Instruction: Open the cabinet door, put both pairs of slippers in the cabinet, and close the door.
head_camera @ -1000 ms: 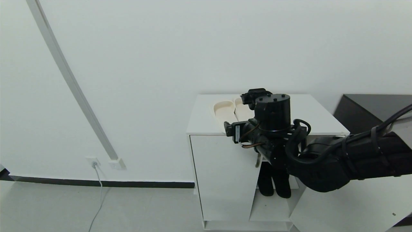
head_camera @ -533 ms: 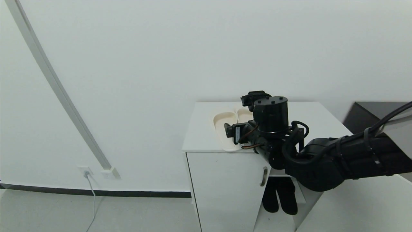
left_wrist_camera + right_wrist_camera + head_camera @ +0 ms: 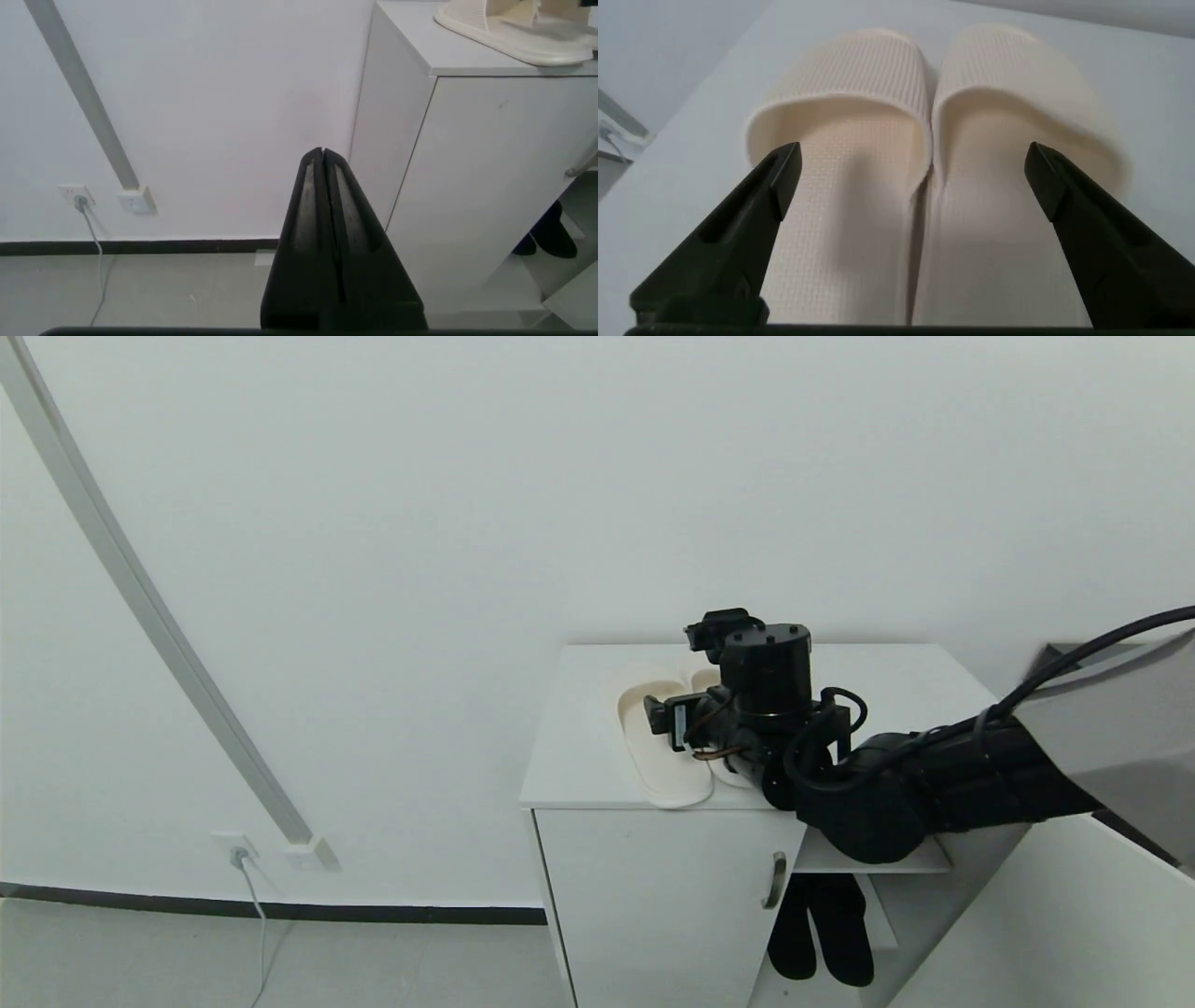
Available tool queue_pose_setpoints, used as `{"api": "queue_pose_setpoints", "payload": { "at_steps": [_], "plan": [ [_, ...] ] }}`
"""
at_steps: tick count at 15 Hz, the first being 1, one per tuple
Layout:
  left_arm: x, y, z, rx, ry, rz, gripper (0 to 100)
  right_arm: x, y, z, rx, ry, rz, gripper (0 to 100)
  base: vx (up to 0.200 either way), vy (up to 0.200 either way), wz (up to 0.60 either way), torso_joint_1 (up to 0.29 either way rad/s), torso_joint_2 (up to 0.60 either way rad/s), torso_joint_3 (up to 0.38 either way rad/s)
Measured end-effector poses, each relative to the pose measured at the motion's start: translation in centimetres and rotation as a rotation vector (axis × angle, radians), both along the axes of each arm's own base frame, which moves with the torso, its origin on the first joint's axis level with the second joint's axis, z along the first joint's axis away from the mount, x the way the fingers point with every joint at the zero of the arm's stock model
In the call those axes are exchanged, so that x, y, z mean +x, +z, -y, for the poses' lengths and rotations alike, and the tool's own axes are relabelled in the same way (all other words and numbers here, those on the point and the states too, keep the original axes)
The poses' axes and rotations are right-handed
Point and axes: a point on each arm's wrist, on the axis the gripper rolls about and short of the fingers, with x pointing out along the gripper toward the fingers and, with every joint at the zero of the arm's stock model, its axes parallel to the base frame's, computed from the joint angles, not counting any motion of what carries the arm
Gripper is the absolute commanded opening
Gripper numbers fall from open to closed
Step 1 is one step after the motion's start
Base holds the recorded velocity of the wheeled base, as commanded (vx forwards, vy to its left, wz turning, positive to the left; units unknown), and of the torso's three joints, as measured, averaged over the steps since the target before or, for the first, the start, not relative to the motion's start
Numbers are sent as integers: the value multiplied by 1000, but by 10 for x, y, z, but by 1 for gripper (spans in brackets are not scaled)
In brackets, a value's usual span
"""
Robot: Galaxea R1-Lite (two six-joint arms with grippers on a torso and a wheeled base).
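Note:
A pair of cream slippers (image 3: 658, 751) lies side by side on top of the white cabinet (image 3: 579, 747). My right gripper (image 3: 717, 623) hovers over them, open. In the right wrist view its fingers (image 3: 775, 182) stand wide apart, one over each of the cream slippers (image 3: 878, 187), gripper (image 3: 913, 159) touching neither. A black pair of slippers (image 3: 823, 924) stands inside the cabinet behind the open right door (image 3: 1055, 915). My left gripper (image 3: 323, 159) is shut and empty, low and to the left of the cabinet (image 3: 486, 168).
The cabinet's left door (image 3: 653, 905) is closed, with a metal handle (image 3: 775, 880). A wall socket with a cable (image 3: 238, 849) and a slanted grey duct (image 3: 140, 597) are on the wall to the left. Bare floor lies left of the cabinet.
The head view has shifted, so the cabinet sits lower in the picture. Relative to the cabinet, my right arm has moved further in above the top, over the cream slippers.

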Motion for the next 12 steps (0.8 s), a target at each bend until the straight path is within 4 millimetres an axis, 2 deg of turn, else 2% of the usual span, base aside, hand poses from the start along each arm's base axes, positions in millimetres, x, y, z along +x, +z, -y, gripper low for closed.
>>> {"api": "queue_pose_setpoints", "payload": {
  "at_steps": [6, 12],
  "plan": [
    [0, 0, 0, -5, 6, 0, 0, 30, -11, -7, -20, -11, 24, 100, 0, 0, 0, 0, 0, 0],
    [0, 0, 0, -5, 5, 0, 0, 49, -23, -13, -19, -9, 20, 100, 0, 0, 0, 0, 0, 0]
  ]
}}
